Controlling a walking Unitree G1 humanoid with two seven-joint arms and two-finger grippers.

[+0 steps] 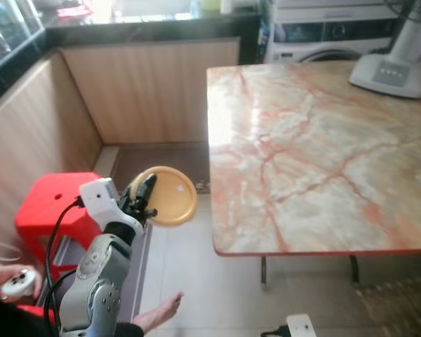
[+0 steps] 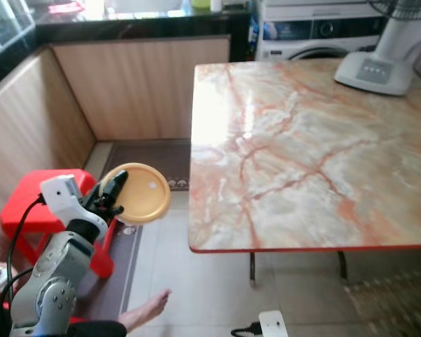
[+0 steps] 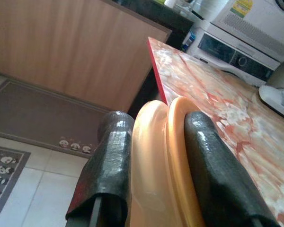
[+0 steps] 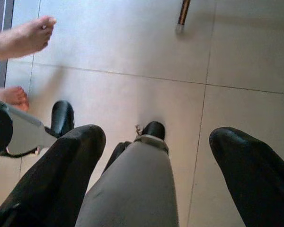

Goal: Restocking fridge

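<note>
Here the left claw (image 1: 146, 199) is clamped on one round orange-yellow tub (image 1: 170, 196), a shallow plastic one with a lid on and a small pale glint on its face. In the left wrist view the two black fingers (image 3: 109, 170) hold the tub across its lid and bottom, the lid's edge and the tub's side showing between them. The tub is held up in the air over the floor (image 1: 189, 267), just left of the near corner of the marble-topped counter (image 1: 316, 154) and not touching it. Its face is tilted up toward the head camera; being round it has no real long axis, though it reads as a slightly flattened oval from above.

The right claw (image 4: 151, 156) hangs low over the pale floor tiles (image 4: 132, 61), its two black fingers spread wide with nothing between them.

One red plastic stool (image 1: 52, 203) stands behind the left arm. A white fan base (image 1: 389, 74) sits at the far right of the counter. A person's bare foot (image 1: 158, 312) rests on the tiles by the robot; two feet show in the right wrist view. A hand (image 1: 10, 281) at the lower left grips a white controller (image 1: 15, 283)
</note>
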